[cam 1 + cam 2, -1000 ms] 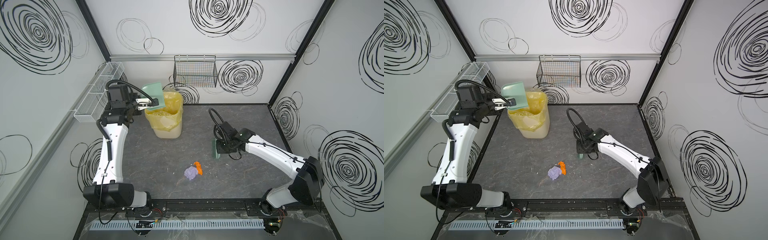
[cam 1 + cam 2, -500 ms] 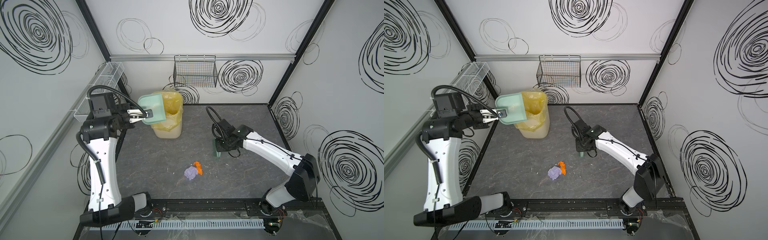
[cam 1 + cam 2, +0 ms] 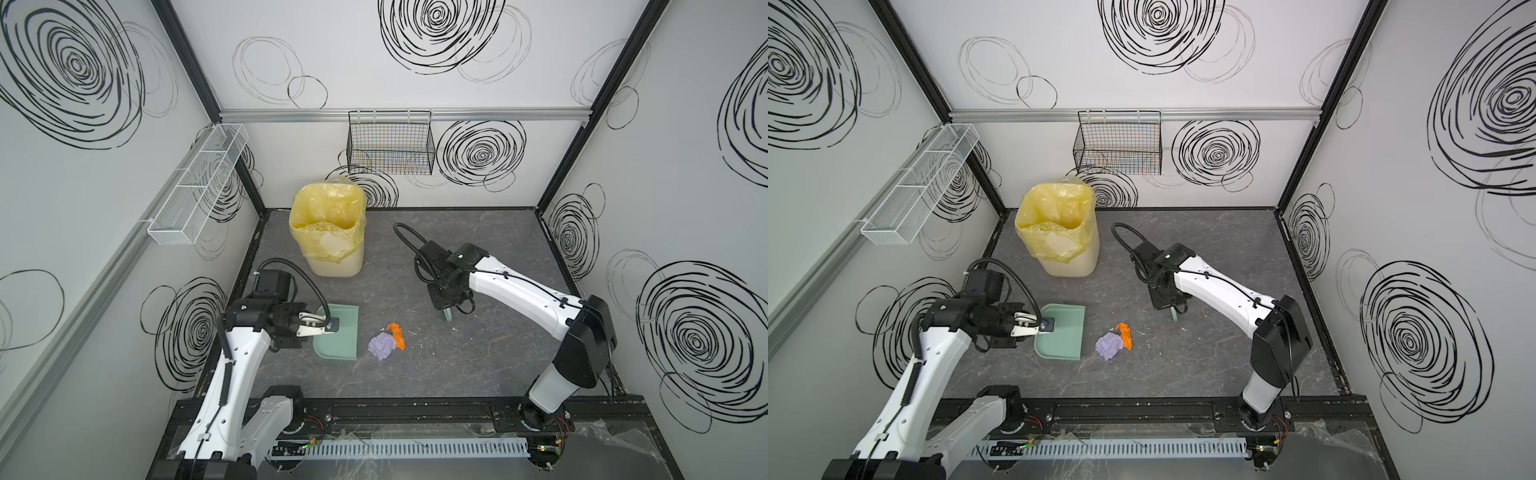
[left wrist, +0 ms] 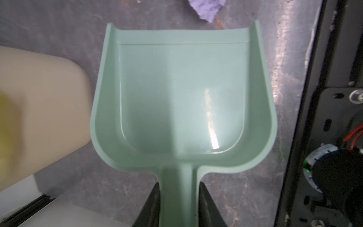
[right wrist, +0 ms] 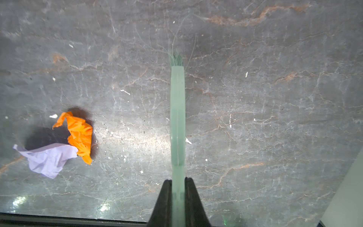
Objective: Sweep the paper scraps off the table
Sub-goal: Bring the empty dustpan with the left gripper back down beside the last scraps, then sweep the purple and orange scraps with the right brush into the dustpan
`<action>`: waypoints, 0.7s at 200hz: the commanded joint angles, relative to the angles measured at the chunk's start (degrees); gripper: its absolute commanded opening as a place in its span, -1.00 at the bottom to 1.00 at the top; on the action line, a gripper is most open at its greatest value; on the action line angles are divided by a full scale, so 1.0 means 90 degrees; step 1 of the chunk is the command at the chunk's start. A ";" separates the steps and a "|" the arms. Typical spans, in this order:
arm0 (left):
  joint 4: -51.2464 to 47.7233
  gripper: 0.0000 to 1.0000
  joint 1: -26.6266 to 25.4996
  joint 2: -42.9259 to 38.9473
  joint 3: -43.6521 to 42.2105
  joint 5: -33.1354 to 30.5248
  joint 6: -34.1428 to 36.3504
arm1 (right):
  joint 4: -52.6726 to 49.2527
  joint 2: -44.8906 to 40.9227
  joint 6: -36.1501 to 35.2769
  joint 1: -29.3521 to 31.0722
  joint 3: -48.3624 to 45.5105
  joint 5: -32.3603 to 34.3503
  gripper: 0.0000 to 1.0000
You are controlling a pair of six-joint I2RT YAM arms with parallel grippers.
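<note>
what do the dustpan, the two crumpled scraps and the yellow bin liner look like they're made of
The dustpan looks like moulded plastic, pale green and glossy; a light streak reflects off its smooth floor. The lilac scrap and orange scrap look like matte paper, with sharp creases and torn edges. The bin liner is probably thin plastic film: translucent yellow, wrinkled, folded over the rim of the bin.

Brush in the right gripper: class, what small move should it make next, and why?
Probably sweep the brush toward the lilac scrap and orange scrap, pushing them into the dustpan. The left gripper holds the dustpan's open mouth facing the scraps, which lie between it and the brush gripped by the right gripper.
</note>
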 commanded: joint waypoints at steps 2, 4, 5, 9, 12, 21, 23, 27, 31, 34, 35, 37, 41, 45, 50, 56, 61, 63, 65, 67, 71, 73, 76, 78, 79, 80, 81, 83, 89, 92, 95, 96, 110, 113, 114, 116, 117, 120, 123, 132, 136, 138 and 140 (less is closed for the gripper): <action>0.0737 -1.00 -0.0352 -0.0113 -0.0652 -0.0383 -0.0604 | -0.0362 0.0229 0.0099 0.0323 0.0136 0.0139 -1.00; 0.0789 -1.00 -0.0393 -0.0122 -0.0710 -0.0384 -0.0641 | -0.0350 0.0247 0.0112 0.0336 0.0134 0.0120 -1.00; 0.0811 -1.00 -0.0414 -0.0121 -0.0735 -0.0391 -0.0660 | -0.0343 0.0256 0.0114 0.0348 0.0134 0.0117 -1.00; 0.0907 -1.00 -0.0494 -0.0132 -0.0845 -0.0414 -0.0766 | -0.0323 0.0297 0.0141 0.0399 0.0140 0.0097 -1.00; 0.0982 -1.00 -0.0562 -0.0132 -0.0926 -0.0449 -0.0834 | -0.0310 0.0327 0.0166 0.0436 0.0143 0.0079 -1.00; 0.1228 -1.00 -0.0770 -0.0140 -0.1163 -0.0576 -0.1014 | -0.0276 0.0406 0.0226 0.0545 0.0177 0.0025 -1.00; 0.1295 -1.00 -0.0817 -0.0151 -0.1211 -0.0603 -0.1056 | -0.0270 0.0428 0.0241 0.0562 0.0179 0.0019 -1.00; 0.1410 -1.00 -0.0890 -0.0164 -0.1311 -0.0677 -0.1121 | -0.0263 0.0461 0.0266 0.0604 0.0199 0.0000 -1.00; 0.1516 -1.00 -0.0957 -0.0163 -0.1403 -0.0743 -0.1181 | -0.0258 0.0496 0.0289 0.0643 0.0226 -0.0019 -1.00; 0.1592 -1.00 -0.1005 -0.0161 -0.1462 -0.0786 -0.1212 | -0.0258 0.0521 0.0316 0.0675 0.0244 -0.0029 -1.00; 0.1617 -1.00 -0.1018 -0.0164 -0.1486 -0.0797 -0.1224 | -0.0258 0.0530 0.0324 0.0688 0.0253 -0.0036 -1.00; 0.1653 -1.00 -0.1040 -0.0164 -0.1522 -0.0825 -0.1250 | -0.0258 0.0544 0.0337 0.0711 0.0264 -0.0043 -1.00; 0.1727 -1.00 -0.1075 -0.0155 -0.1597 -0.0872 -0.1288 | -0.0253 0.0573 0.0361 0.0741 0.0287 -0.0058 -1.00; 0.1801 -1.00 -0.1105 -0.0142 -0.1654 -0.0889 -0.1333 | -0.0243 0.0595 0.0392 0.0781 0.0306 -0.0086 -1.00; 0.1880 -1.00 -0.1133 -0.0103 -0.1699 -0.0921 -0.1380 | -0.0236 0.0623 0.0430 0.0821 0.0332 -0.0116 -1.00; 0.1962 -1.00 -0.1156 -0.0037 -0.1746 -0.0970 -0.1440 | -0.0220 0.0650 0.0472 0.0873 0.0362 -0.0164 -1.00; 0.2014 -1.00 -0.1175 0.0027 -0.1771 -0.1006 -0.1483 | -0.0199 0.0672 0.0512 0.0914 0.0387 -0.0200 -1.00; 0.2036 -1.00 -0.1177 0.0052 -0.1774 -0.1018 -0.1500 | -0.0197 0.0682 0.0528 0.0935 0.0397 -0.0213 -1.00; 0.2054 -1.00 -0.1178 0.0087 -0.1782 -0.1022 -0.1519 | -0.0191 0.0692 0.0539 0.0948 0.0405 -0.0234 -1.00; 0.2063 -1.00 -0.1178 0.0113 -0.1784 -0.1022 -0.1531 | -0.0190 0.0702 0.0554 0.0966 0.0412 -0.0241 -1.00; 0.2090 -1.00 -0.1175 0.0169 -0.1784 -0.1027 -0.1560 | -0.0175 0.0726 0.0586 0.1001 0.0431 -0.0265 -1.00; 0.2091 -1.00 -0.1177 0.0190 -0.1784 -0.1024 -0.1578 | -0.0166 0.0737 0.0600 0.1021 0.0433 -0.0271 -1.00; 0.2108 -1.00 -0.1178 0.0229 -0.1784 -0.1023 -0.1598 | -0.0155 0.0750 0.0620 0.1044 0.0441 -0.0297 -1.00; 0.2111 -1.00 -0.1178 0.0244 -0.1779 -0.1018 -0.1614 | -0.0151 0.0765 0.0630 0.1058 0.0445 -0.0303 -1.00; 0.2116 -1.00 -0.1183 0.0253 -0.1777 -0.1015 -0.1615 | -0.0151 0.0769 0.0642 0.1070 0.0446 -0.0314 -1.00; 0.2119 -1.00 -0.1185 0.0267 -0.1776 -0.1014 -0.1621 | -0.0146 0.0776 0.0643 0.1081 0.0446 -0.0325 -1.00; 0.2120 -1.00 -0.1187 0.0274 -0.1775 -0.1013 -0.1624 | -0.0143 0.0789 0.0653 0.1087 0.0446 -0.0335 -1.00; 0.2133 -1.00 -0.1187 0.0292 -0.1775 -0.1006 -0.1643 | -0.0129 0.0792 0.0666 0.1103 0.0451 -0.0347 -1.00; 0.2168 -1.00 -0.1197 0.0332 -0.1759 -0.0990 -0.1678 | -0.0097 0.0825 0.0701 0.1166 0.0456 -0.0389 -1.00; 0.2178 -1.00 -0.1208 0.0338 -0.1757 -0.0977 -0.1695 | -0.0070 0.0847 0.0723 0.1186 0.0461 -0.0416 -1.00; 0.2200 -1.00 -0.1216 0.0348 -0.1764 -0.0969 -0.1708 | -0.0048 0.0858 0.0751 0.1215 0.0464 -0.0443 -1.00; 0.2205 -1.00 -0.1217 0.0349 -0.1759 -0.0967 -0.1716 | -0.0040 0.0865 0.0756 0.1222 0.0460 -0.0457 -1.00; 0.2291 -1.00 -0.1288 0.0369 -0.1774 -0.0979 -0.1766 | 0.0085 0.0960 0.0843 0.1334 0.0456 -0.0574 -1.00; 0.2305 -1.00 -0.1302 0.0378 -0.1774 -0.0988 -0.1778 | 0.0117 0.0985 0.0860 0.1358 0.0456 -0.0594 -1.00; 0.2311 -1.00 -0.1308 0.0379 -0.1774 -0.0991 -0.1780 | 0.0125 0.0991 0.0864 0.1367 0.0456 -0.0611 -1.00; 0.2315 -1.00 -0.1313 0.0389 -0.1767 -0.0990 -0.1787 | 0.0141 0.1001 0.0884 0.1381 0.0456 -0.0629 -1.00; 0.2316 -1.00 -0.1314 0.0389 -0.1766 -0.0997 -0.1790 | 0.0156 0.1009 0.0886 0.1388 0.0456 -0.0638 -1.00; 0.2324 -1.00 -0.1335 0.0396 -0.1756 -0.0994 -0.1805 | 0.0176 0.1026 0.0917 0.1421 0.0456 -0.0662 -1.00; 0.2326 -1.00 -0.1348 0.0407 -0.1744 -0.0985 -0.1811 | 0.0204 0.1043 0.0934 0.1445 0.0465 -0.0695 -1.00; 0.2326 -1.00 -0.1380 0.0453 -0.1712 -0.0969 -0.1846 | 0.0303 0.1094 0.1004 0.1523 0.0470 -0.0786 -1.00; 0.2326 -1.00 -0.1394 0.0461 -0.1701 -0.0970 -0.1859 | 0.0347 0.1119 0.1030 0.1569 0.0475 -0.0827 -1.00; 0.2326 -1.00 -0.1400 0.0473 -0.1685 -0.0970 -0.1865 | 0.0369 0.1131 0.1050 0.1587 0.0476 -0.0856 -1.00; 0.2326 -1.00 -0.1409 0.0483 -0.1681 -0.0966 -0.1867 | 0.0395 0.1138 0.1070 0.1602 0.0483 -0.0873 -1.00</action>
